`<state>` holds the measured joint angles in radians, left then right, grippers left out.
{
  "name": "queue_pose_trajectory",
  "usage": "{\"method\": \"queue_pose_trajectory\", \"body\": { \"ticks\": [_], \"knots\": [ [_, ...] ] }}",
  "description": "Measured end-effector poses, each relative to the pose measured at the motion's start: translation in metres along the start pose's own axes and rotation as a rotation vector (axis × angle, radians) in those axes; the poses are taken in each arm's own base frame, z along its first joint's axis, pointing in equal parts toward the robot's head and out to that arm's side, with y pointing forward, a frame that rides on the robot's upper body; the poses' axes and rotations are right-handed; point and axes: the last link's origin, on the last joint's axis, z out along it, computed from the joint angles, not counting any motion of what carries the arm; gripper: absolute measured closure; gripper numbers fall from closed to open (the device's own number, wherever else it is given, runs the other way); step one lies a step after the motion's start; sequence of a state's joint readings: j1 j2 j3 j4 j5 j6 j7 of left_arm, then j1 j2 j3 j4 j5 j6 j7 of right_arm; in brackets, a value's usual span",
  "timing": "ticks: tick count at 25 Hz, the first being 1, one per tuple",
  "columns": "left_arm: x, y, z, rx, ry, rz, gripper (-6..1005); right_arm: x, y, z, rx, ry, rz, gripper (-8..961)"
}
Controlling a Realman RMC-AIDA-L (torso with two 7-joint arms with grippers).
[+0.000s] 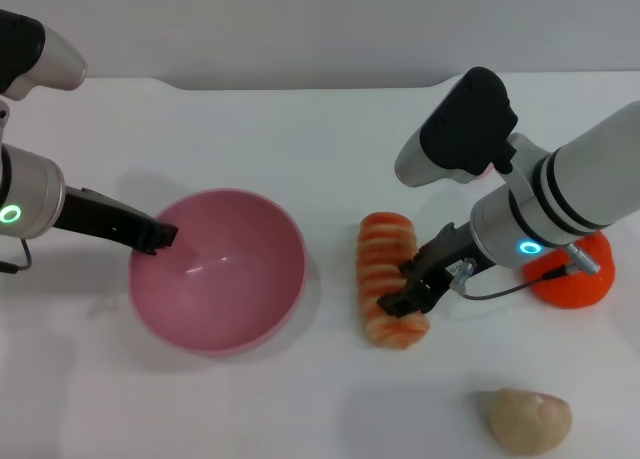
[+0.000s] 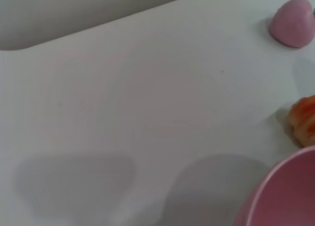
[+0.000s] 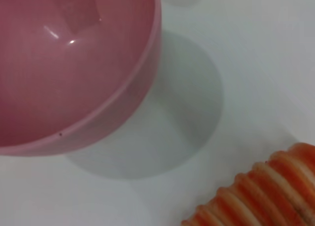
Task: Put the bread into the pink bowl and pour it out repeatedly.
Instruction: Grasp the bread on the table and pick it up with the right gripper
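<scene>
The pink bowl (image 1: 218,269) stands upright and empty on the white table, left of centre. My left gripper (image 1: 160,236) is shut on its left rim. The bowl's rim also shows in the left wrist view (image 2: 285,196) and its inside in the right wrist view (image 3: 69,63). The bread (image 1: 385,269), orange-red with cream stripes, lies on the table just right of the bowl, apart from it. My right gripper (image 1: 408,289) is down on the bread's near right side. The bread also shows in the right wrist view (image 3: 261,196) and the left wrist view (image 2: 304,120).
An orange round fruit (image 1: 570,279) sits at the right, partly behind my right arm. A beige lump (image 1: 530,419) lies at the front right. A small pink ball (image 2: 292,22) shows in the left wrist view. The table's far edge (image 1: 300,82) runs along the back.
</scene>
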<state>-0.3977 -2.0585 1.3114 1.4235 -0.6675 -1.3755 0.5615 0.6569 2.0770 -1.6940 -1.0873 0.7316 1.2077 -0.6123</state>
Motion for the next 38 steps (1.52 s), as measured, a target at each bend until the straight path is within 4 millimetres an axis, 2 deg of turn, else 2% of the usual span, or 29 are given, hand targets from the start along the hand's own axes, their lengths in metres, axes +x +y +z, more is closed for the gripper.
{"method": "queue_pose_trajectory", "body": {
  "ticks": [8, 38],
  "knots": [
    [-0.0008, -0.0002, 0.0000, 0.000, -0.001, -0.002, 952, 0.0004, 0.0007, 0.0007, 0.001, 0.006, -0.007, 485],
    [0.0020, 0.0023, 0.0007, -0.005, 0.000, 0.009, 951, 0.0031, 0.0004, 0.0010, 0.002, 0.020, -0.011, 697]
  ]
}}
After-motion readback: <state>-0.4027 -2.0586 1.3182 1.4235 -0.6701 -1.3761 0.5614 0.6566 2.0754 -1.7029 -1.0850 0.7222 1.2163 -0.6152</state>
